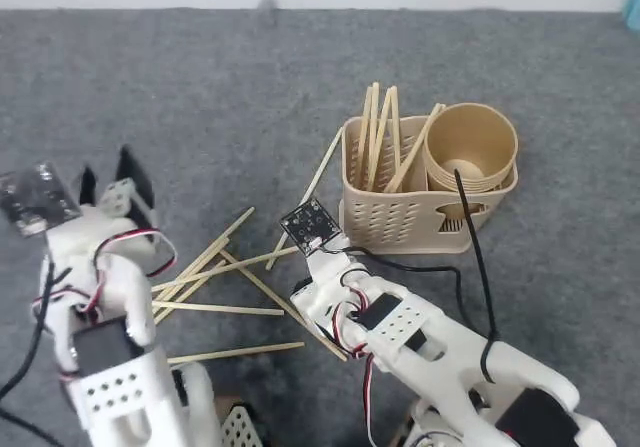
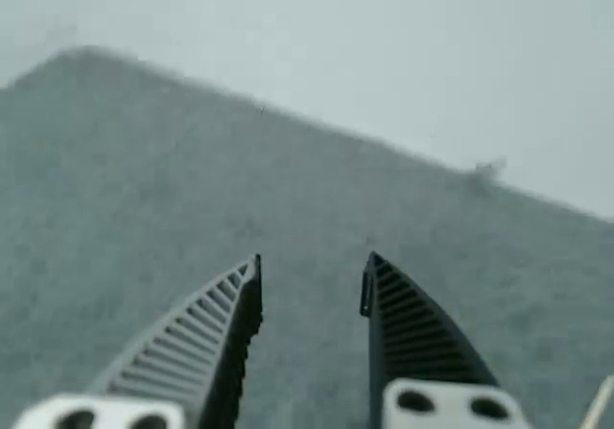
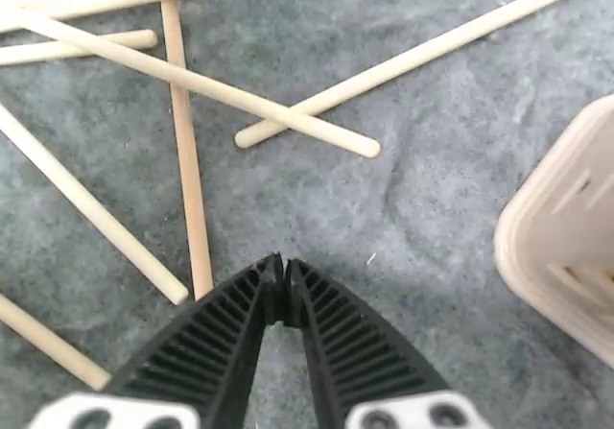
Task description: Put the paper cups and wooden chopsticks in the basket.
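While the right claw [image 3: 284, 259] hangs pinched closed and empty above loose chopsticks [image 3: 192, 82], the left claw [image 2: 315, 258] gapes open over the bench [image 2: 144, 160]. Paper cups [image 1: 470, 145] sit in the basket [image 1: 390, 222].

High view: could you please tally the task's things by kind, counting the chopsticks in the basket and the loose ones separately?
Basket: 1
Paper cup stack: 1, number of cups in it unclear
Chopsticks in the basket: 5
Loose chopsticks: about 7
Total: about 14

Paper cups [image 1: 470, 142] in basket [image 1: 390, 222], chopsticks [image 1: 215, 309] — some inside, others scattered beside
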`<state>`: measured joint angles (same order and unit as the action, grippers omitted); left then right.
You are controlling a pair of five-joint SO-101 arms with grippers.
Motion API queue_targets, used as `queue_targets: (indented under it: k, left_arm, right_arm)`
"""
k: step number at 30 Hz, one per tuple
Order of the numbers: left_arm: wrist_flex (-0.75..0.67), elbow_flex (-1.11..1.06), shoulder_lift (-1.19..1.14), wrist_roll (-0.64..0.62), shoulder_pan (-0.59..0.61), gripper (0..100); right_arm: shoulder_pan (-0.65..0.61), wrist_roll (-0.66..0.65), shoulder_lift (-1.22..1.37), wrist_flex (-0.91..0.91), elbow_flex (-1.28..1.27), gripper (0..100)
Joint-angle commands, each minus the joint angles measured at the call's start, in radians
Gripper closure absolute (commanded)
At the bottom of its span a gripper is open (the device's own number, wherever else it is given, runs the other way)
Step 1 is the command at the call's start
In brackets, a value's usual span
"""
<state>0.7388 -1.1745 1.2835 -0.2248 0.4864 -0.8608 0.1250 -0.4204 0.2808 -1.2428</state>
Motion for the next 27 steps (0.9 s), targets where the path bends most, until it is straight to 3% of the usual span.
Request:
queue_targets:
  k: [1, 9, 15, 22, 27]
  left_arm:
    - [-0.077, -0.090, 0.012, -0.015, 0.064, 83]
    - [-0.203, -0.309, 0.011, -0.014, 0.066, 83]
    - [-0.229, -0.340, 0.009, -0.014, 0.066, 83]
    - [-0.196, -0.340, 0.009, -0.014, 0.066, 83]
    - [-0.195, -0.340, 0.008, -0.014, 0.066, 83]
  right_arm:
    - [0.012, -0.005, -0.004, 0.012, 0.063, 99.1]
    - [0.007, 0.006, -0.004, 0.013, 0.063, 99.1]
    - [0.007, 0.112, -0.018, 0.033, 0.080, 98.9]
    - [0.050, 0.184, -0.005, 0.363, 0.373, 98.9]
    - [0.054, 0.212, -0.004, 0.446, 0.543, 98.8]
